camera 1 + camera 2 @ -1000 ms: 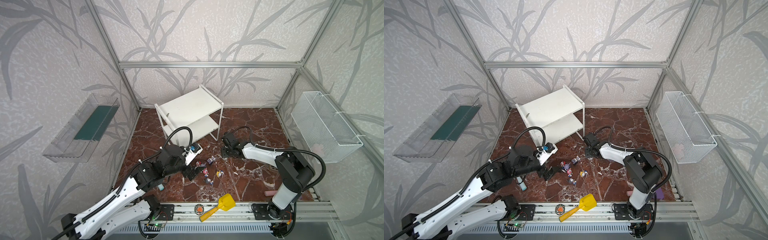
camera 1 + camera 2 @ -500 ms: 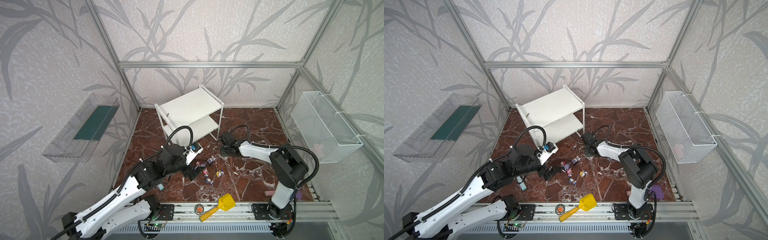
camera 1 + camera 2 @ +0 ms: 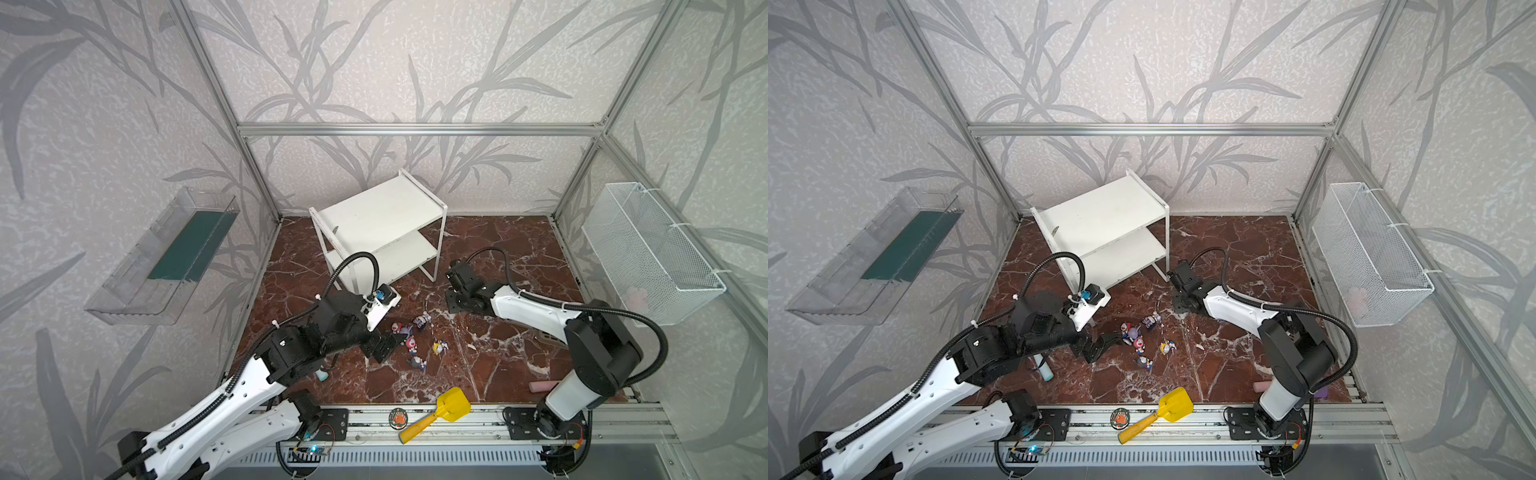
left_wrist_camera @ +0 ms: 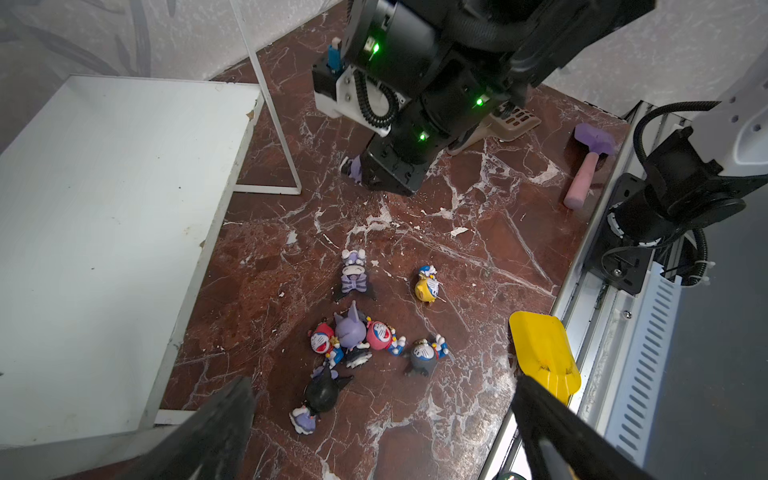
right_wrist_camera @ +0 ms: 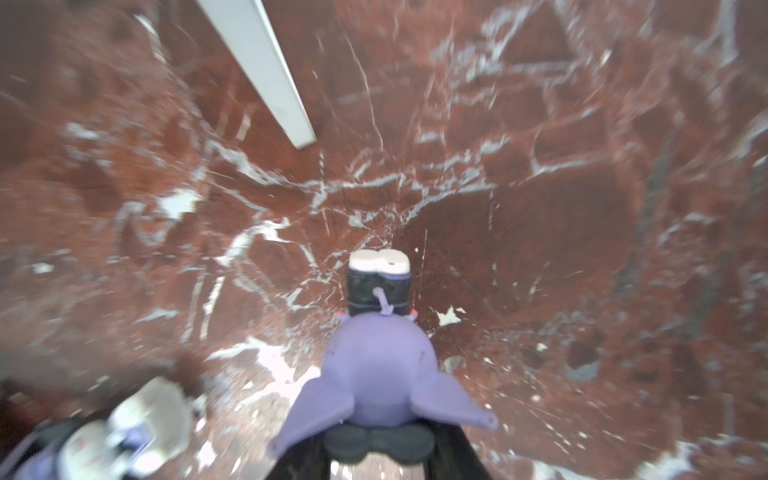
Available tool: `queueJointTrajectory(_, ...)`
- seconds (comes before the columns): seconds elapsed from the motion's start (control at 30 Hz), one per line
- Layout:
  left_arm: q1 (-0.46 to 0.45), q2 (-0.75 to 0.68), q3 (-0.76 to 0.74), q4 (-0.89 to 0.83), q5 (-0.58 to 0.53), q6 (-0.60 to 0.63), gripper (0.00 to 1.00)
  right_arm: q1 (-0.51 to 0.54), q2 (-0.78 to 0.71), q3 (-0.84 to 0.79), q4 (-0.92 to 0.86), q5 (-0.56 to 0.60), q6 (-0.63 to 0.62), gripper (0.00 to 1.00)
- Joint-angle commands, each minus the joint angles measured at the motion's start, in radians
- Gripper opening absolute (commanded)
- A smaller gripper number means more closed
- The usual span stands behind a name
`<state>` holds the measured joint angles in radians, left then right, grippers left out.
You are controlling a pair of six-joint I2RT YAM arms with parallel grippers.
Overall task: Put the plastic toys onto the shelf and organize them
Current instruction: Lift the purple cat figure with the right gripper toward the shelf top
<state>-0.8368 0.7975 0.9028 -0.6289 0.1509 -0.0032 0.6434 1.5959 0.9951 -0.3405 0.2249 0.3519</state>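
Note:
My right gripper [image 5: 380,457] is shut on a purple toy with pointed ears [image 5: 380,374], held low over the marble floor near the shelf's front leg [image 5: 266,70]. From the left wrist, that gripper [image 4: 390,176] shows the toy [image 4: 352,168] peeking out at its side. Several more plastic toys lie clustered on the floor: striped purple [image 4: 354,274], yellow [image 4: 427,286], red [image 4: 324,338], pink [image 4: 380,334], grey [image 4: 424,355], black [image 4: 322,395]. My left gripper [image 4: 384,436] hangs open just before the black one. The white two-tier shelf [image 3: 382,216] carries no toys.
A yellow scoop [image 3: 440,409] lies at the front rail. A teal cylinder [image 3: 1044,372] rests on the floor. A purple-headed hammer [image 4: 586,166] lies by the right arm's base. A wire basket [image 3: 648,257] and a clear tray [image 3: 166,257] hang on the side walls.
The right gripper's jaws have narrowed onto the purple toy and it has risen slightly. The left arm has not moved.

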Motion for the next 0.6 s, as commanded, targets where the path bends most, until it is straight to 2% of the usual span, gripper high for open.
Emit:
queueJointTrajectory(0.0, -0.003, -0.017, 0.011, -0.043, -0.033, -0.021, 0.99, 0.004, -0.123, 0.002, -0.075, -0.009, -0.113, 0.20)
queueJointTrajectory(0.3, -0.005, -0.064, -0.020, -0.056, -0.072, -0.036, 0.99, 0.003, -0.437, 0.066, -0.217, -0.114, -0.253, 0.20)
queueJointTrajectory(0.43, -0.004, -0.093, -0.036, -0.050, -0.072, -0.038, 0.99, 0.002, -0.477, 0.185, -0.321, -0.164, -0.293, 0.19)
queueJointTrajectory(0.57, -0.004, -0.116, -0.043, -0.047, -0.077, -0.030, 0.99, 0.003, -0.455, 0.310, -0.385, -0.235, -0.331, 0.20)
